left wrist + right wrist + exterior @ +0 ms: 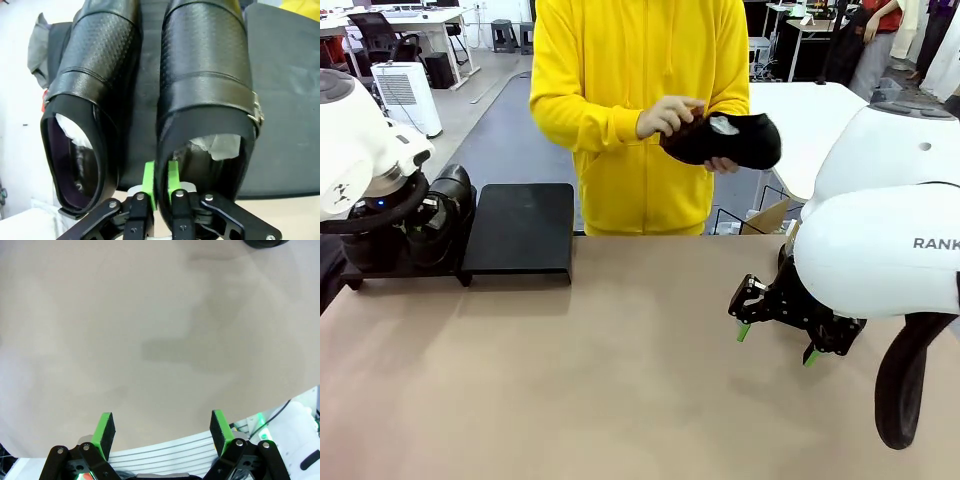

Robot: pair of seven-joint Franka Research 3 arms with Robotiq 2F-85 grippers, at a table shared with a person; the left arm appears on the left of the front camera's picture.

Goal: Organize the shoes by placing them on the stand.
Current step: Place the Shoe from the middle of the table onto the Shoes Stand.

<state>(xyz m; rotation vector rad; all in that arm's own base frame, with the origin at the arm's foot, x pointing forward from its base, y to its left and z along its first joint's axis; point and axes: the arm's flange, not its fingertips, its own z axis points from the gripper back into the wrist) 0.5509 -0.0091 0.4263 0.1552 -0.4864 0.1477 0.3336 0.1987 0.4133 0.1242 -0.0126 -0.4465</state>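
Note:
Two glossy black shoes lie side by side on the black stand (290,100), heels toward the left wrist camera, white paper inside. My left gripper (160,180) is shut on the heel rim of the right-hand shoe (205,85), one green pad on each side of the leather. The other shoe (90,80) rests untouched beside it. From the front, these shoes (450,195) sit on the stand's left part (520,230), half hidden by my left arm. A person in yellow holds a third shoe (725,140) in both hands above the far edge. My right gripper (777,344) hangs open over the table.
The brown tabletop (600,380) stretches wide between the arms. The stand's right panel (525,215) is bare. My right arm's white body (880,250) bulks over the table's right side. A white table (800,110) stands behind the person.

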